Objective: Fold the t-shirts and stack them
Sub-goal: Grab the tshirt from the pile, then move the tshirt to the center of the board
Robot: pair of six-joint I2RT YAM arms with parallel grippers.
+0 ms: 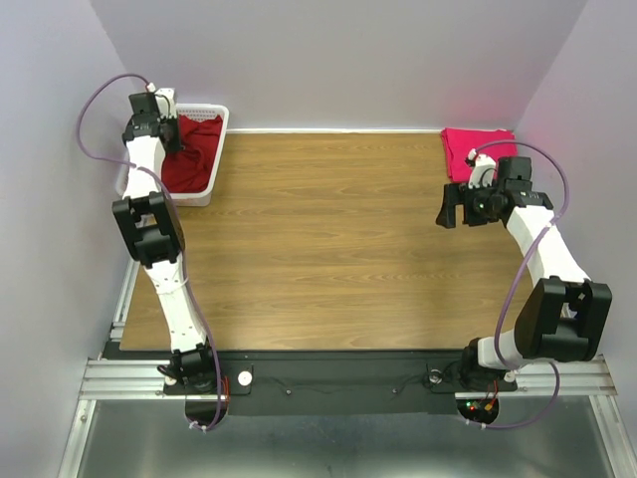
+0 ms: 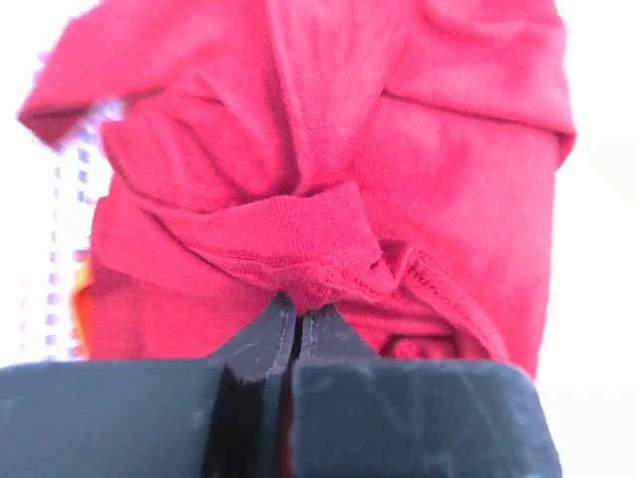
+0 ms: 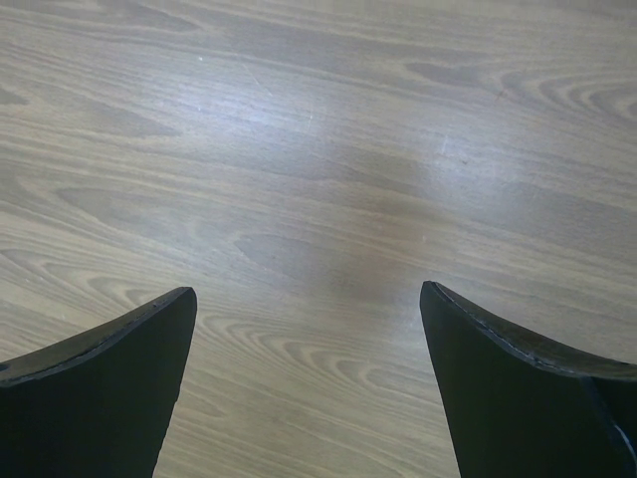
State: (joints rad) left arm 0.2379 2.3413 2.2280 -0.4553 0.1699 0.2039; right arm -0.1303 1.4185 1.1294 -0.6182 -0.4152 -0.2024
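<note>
A dark red t-shirt point(image 1: 194, 157) lies crumpled in the white basket point(image 1: 221, 118) at the back left. My left gripper point(image 1: 174, 141) reaches into the basket. In the left wrist view the left gripper point(image 2: 299, 314) is shut on a bunched fold of the dark red t-shirt point(image 2: 328, 149), and a sliver of orange cloth point(image 2: 85, 294) shows under it at the left. A folded magenta-pink t-shirt point(image 1: 476, 147) lies at the table's back right corner. My right gripper point(image 1: 450, 212) hovers just in front of it, and in its wrist view the right gripper point(image 3: 309, 294) is open over bare wood.
The wooden table point(image 1: 338, 239) spreads between the two arms. The basket's lattice wall point(image 2: 60, 209) shows blurred at the left of the left wrist view. Lilac walls close in the back and both sides.
</note>
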